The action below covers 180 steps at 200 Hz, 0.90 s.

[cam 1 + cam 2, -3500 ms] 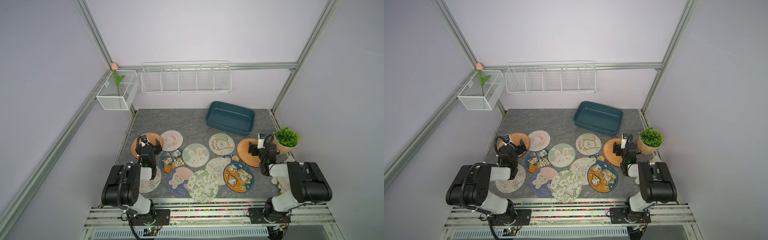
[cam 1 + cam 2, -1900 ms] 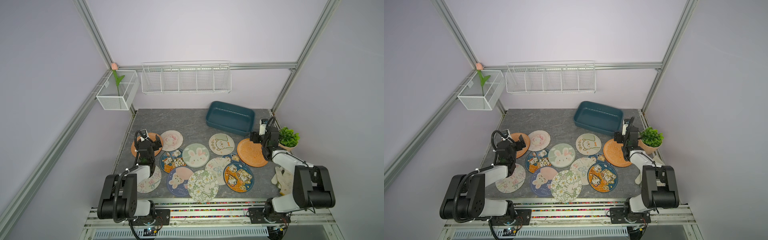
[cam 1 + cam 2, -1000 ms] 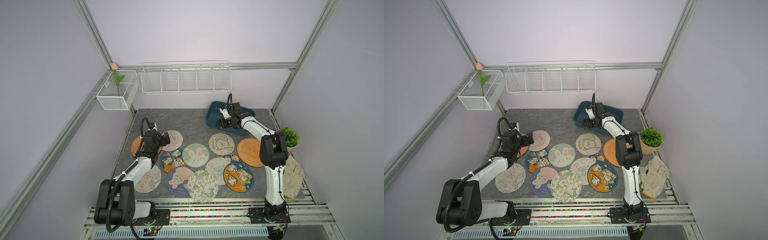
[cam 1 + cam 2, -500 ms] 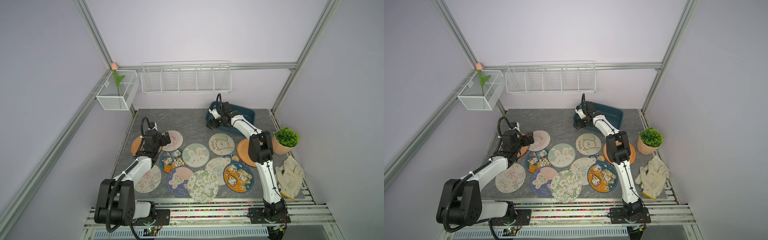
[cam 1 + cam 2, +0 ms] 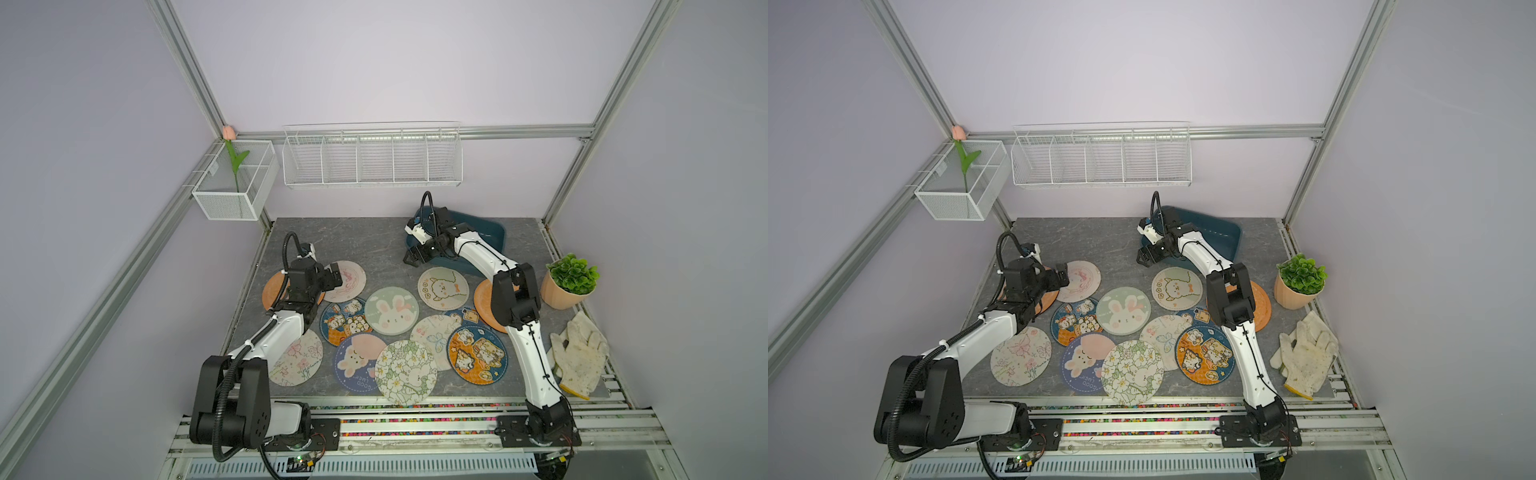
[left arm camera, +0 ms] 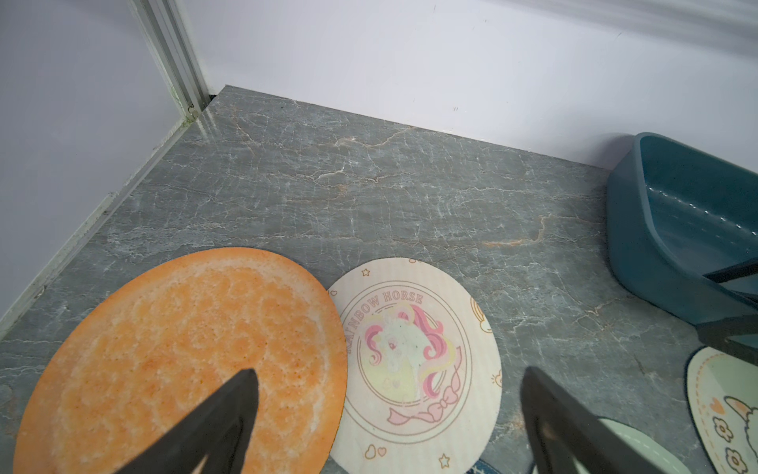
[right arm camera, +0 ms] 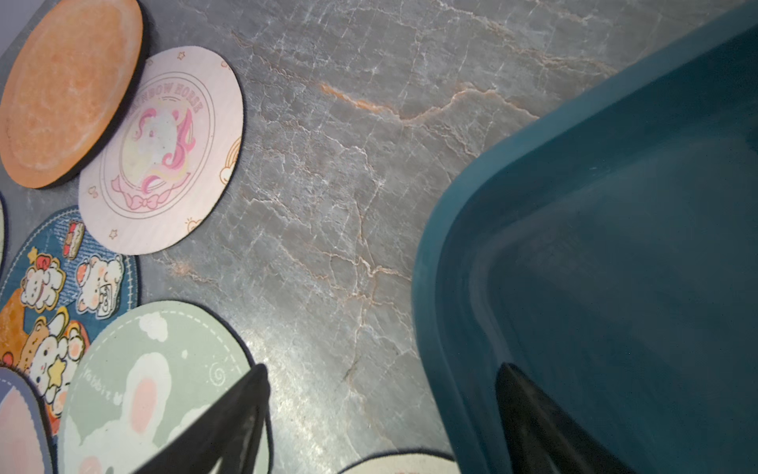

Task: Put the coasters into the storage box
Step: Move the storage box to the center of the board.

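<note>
Coasters cover the near half of the grey table in an overlapping spread. None shows inside the storage box, which sits at the far right. At the far left of the spread, a plain orange coaster laps its edge over the rainbow horse coaster. The left gripper hovers above that pair, jaws wide and empty. The right gripper, also wide and holding nothing, straddles the box's near left corner with one finger inside the wall and one outside. Which finger touches the plastic is hard to tell.

The step looks like shifting the box to the left while the left arm waits. Flat mats give little to pinch, so the orange one's raised, overlapping edge is the better target than a straight descent. The right jaws should close gently so the tub does not tip.
</note>
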### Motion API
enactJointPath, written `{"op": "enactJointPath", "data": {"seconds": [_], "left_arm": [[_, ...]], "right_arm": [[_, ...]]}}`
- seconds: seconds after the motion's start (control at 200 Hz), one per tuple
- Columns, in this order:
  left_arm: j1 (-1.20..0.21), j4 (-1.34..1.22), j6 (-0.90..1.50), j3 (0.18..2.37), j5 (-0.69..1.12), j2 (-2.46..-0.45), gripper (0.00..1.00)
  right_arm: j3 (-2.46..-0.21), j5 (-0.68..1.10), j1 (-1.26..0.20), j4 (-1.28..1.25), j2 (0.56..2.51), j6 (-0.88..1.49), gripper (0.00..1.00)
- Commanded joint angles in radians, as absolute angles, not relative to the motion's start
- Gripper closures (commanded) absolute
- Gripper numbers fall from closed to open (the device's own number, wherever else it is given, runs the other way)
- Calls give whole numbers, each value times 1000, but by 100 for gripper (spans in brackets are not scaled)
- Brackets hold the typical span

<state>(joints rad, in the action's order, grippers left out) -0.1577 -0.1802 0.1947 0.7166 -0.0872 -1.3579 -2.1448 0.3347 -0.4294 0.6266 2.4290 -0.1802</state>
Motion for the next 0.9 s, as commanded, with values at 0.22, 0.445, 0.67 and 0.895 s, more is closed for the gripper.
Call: {"op": "enactJointPath", "data": {"seconds": [0.22, 0.445, 0.67, 0.895], "left_arm": [[-166, -166, 216, 750, -81, -1372, 1], [-169, -167, 222, 753, -79, -1377, 1], [-176, -168, 237, 760, -68, -1392, 1], [-184, -157, 247, 756, -72, -1380, 1]], "right_arm": [[-1826, 131, -330, 542, 2080, -2, 12], [-1744, -28, -197, 657, 1970, 139, 12], [-1790, -110, -64, 763, 2009, 271, 6], [-1863, -108, -26, 838, 2127, 324, 14]]}}
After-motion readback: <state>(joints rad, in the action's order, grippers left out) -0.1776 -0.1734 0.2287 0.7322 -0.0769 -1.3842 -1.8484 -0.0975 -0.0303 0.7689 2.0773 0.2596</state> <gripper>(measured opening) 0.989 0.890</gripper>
